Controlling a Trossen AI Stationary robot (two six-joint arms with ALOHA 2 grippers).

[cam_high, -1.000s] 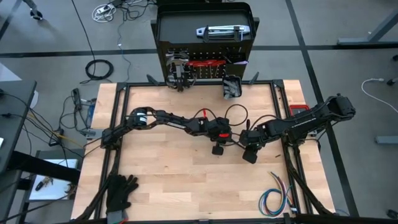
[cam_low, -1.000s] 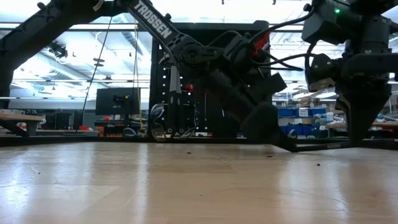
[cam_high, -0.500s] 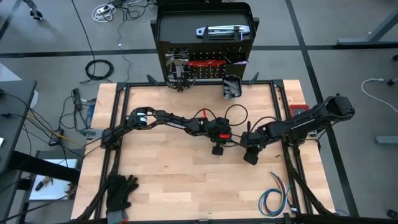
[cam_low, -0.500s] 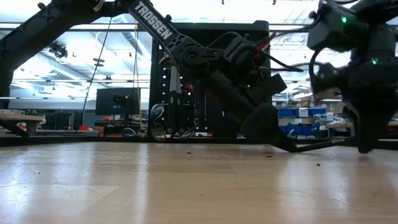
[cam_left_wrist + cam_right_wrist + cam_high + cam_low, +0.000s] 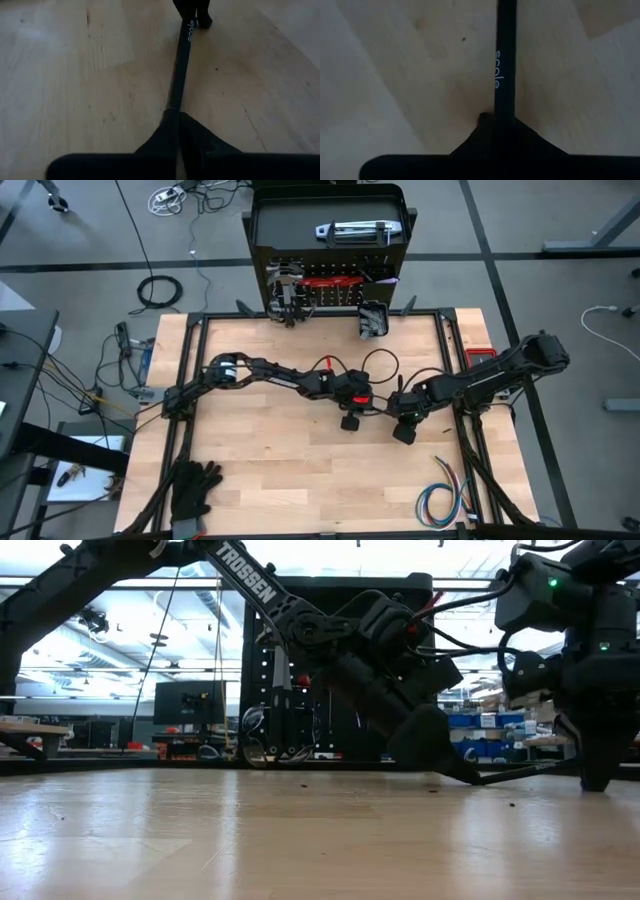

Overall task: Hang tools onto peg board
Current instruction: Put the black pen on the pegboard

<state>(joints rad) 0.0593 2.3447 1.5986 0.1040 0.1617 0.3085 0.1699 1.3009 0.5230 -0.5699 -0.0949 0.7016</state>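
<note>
A thin black flat bar printed "scale" (image 5: pixel 180 65) lies low over the middle of the wooden table, between my two grippers. My left gripper (image 5: pixel 372 410) is shut on one end of it. My right gripper (image 5: pixel 404 423) points almost straight down and is shut on the other end (image 5: pixel 505 60). In the low view the bar (image 5: pixel 510 777) runs from the left gripper (image 5: pixel 455 772) near the tabletop to the right gripper (image 5: pixel 596 783). The black peg board (image 5: pixel 330 250) stands upright at the table's far edge with tools hanging on it. My left gripper pinches the bar's end (image 5: pixel 172 111) between its two fingers, slanting down from the table's left side. The fingers lie along the bar, which runs straight out ahead of them, low over the wood. My right gripper pinches the bar's other end (image 5: pixel 502 112) between its two fingers, coming from above and pointing down. This end (image 5: pixel 570 768) sits slightly above the tabletop.
Black gloves (image 5: pixel 195 485) lie at the near left corner and a coloured wire bundle (image 5: pixel 445 495) at the near right. A small black bin (image 5: pixel 373 320) and red-handled tools (image 5: pixel 335 280) are on the peg board. Bare wood spreads in front of both arms.
In the low view my right gripper has sunk a little toward the table at the bar's end, and its fingers have drawn together on the bar. My left gripper and its end of the bar have stayed where they were.
</note>
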